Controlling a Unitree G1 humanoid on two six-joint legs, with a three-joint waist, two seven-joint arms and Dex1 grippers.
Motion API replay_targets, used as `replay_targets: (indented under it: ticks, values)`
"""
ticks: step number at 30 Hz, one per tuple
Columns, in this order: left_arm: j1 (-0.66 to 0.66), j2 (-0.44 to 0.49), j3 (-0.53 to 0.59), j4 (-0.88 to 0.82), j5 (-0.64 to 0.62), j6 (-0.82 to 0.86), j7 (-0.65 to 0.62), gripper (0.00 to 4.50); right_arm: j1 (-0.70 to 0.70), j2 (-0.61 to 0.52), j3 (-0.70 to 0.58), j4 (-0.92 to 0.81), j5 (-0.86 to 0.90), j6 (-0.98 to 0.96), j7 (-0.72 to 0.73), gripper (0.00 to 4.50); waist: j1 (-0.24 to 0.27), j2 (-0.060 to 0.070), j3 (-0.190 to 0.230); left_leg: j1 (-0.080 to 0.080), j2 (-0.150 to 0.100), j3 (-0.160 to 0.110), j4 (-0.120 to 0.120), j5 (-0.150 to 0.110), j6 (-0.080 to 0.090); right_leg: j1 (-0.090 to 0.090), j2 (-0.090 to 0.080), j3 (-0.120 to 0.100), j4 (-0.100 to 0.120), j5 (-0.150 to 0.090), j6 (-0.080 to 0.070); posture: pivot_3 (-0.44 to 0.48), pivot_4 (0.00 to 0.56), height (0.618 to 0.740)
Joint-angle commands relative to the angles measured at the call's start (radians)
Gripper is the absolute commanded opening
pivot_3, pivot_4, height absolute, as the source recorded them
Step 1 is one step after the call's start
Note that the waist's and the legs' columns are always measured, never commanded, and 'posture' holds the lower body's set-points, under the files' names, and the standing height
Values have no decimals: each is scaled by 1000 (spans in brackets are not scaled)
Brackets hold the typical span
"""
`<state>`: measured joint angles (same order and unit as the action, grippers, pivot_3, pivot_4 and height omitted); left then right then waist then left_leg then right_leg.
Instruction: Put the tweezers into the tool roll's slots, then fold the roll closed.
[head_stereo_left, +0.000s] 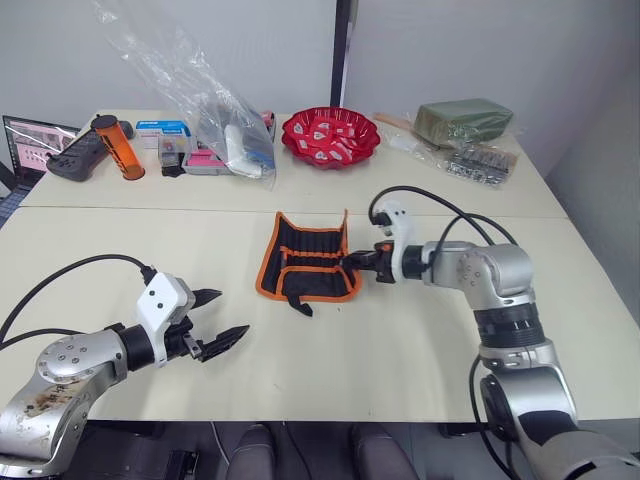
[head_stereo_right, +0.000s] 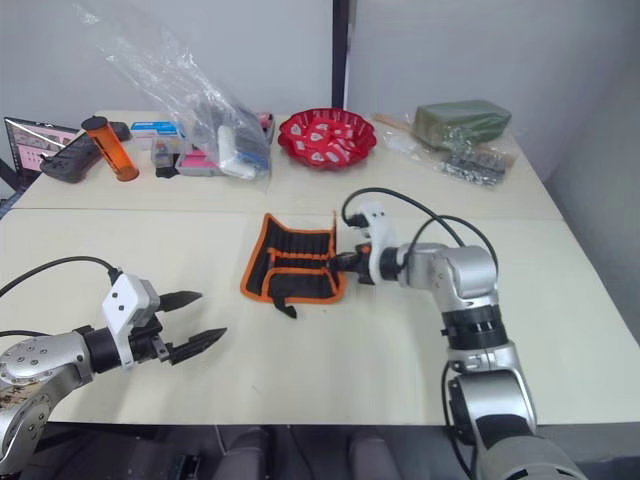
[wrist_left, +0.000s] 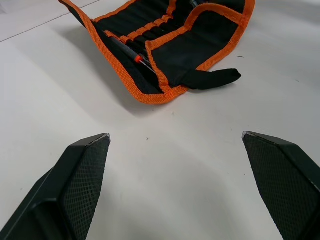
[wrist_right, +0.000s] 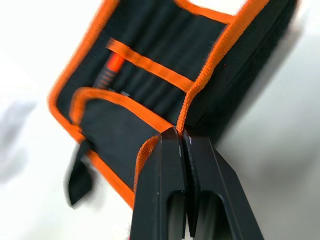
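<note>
We judge the folding step is in hand: the tool roll (head_stereo_left: 305, 262) lies near the middle of the table (head_stereo_left: 420, 350), its right flap lifted on edge. Slots (wrist_left: 150, 30) with orange stitching show on its inner face, and a slim tool with an orange collar sits in one; we cannot tell how many tweezers are loaded. To fold well, we would carry the pinched edge over toward nine o'clock in a low arc, keep the trim taut so the tools stay in their pockets, and lay it flat before letting go. The right gripper (wrist_right: 181, 135) is clenched on the roll's orange trim at the three o'clock edge, fingers pressed together around it. The left gripper (head_stereo_left: 215, 318), at about eight o'clock from the roll and well apart, is spread wide, holding nothing; the black strap (wrist_left: 212, 77) points to the front and right
</note>
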<state>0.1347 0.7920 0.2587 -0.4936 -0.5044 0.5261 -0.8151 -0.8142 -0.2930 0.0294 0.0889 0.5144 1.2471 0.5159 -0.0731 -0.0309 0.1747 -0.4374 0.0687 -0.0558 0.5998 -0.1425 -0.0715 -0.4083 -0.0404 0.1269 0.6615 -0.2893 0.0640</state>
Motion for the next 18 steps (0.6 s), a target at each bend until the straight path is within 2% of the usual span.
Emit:
replay_targets:
  ticks: [1,6,16,18]
  values:
    - [15,22,18,-18,22,-24,-11,4500,-46,40,-47,7,36,63,-22,25,2,0,0,0,0,0,0,0,0,0,0,0,0,0,0,0,150,729]
    - [17,20,26,-15,21,-27,-12,4500,-72,108,-95,60,38,107,-67,25,3,0,0,0,0,0,0,0,0,0,0,0,0,1,-2,0,150,729]
    - [-22,23,39,26,39,-21,9,4500,-64,186,-112,244,-16,-33,-94,25,2,0,0,0,0,0,0,0,0,-1,0,0,2,1,-2,0,150,729]
    - [-20,23,37,24,40,-22,8,4500,-49,192,-133,269,6,-60,-63,595,2,0,0,0,0,0,0,0,0,-1,0,0,2,1,-3,0,150,729]
